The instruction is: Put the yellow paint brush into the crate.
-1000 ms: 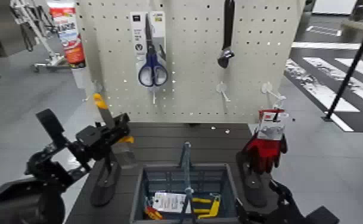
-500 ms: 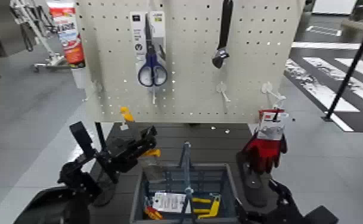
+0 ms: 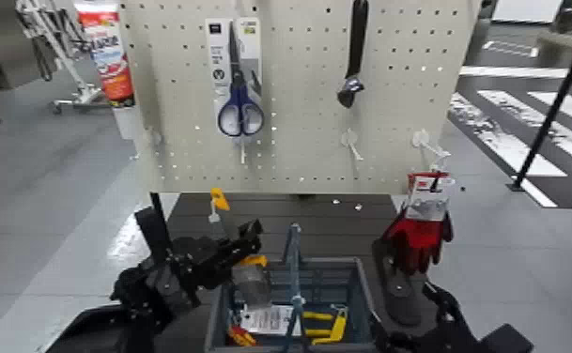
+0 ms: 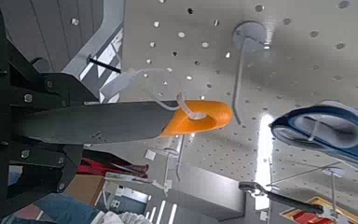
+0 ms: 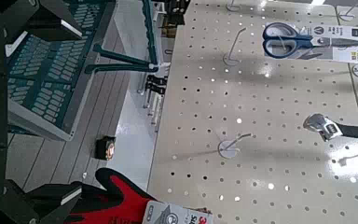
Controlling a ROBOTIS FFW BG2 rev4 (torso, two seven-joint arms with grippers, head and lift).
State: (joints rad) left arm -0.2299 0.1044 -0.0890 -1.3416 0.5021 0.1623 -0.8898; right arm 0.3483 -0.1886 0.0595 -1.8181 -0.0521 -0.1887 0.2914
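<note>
And it's the left claw [image 3: 239,250] doing the work here, pressed together on the paint brush [image 3: 254,285], a firm pinch around its dark handle! The handle's yellow-orange end pokes out above the claw, a white loop through it, while the yellow band and the bristles hang below, bristles down. From the head camera those bristles line up over the left part of the blue-grey slatted crate [image 3: 216,314]; how high above it, I cannot tell.

The crate sits below the claw and to its right, bar handle [image 3: 295,268] upright just beside the brush. Inside, there's a yellow-handled tool [image 3: 334,327] and a white-carded package [image 3: 269,320].

Up beyond the claw, blue-handled scissors [image 3: 239,111] hang on the pegboard [image 3: 299,122], with a black-handled tool [image 3: 351,89] farther right. Well off to the claw's right hang red-and-black gloves [image 3: 421,241], and below them waits the right claw [image 5: 70,112], jaws spread, pinching nothing.
</note>
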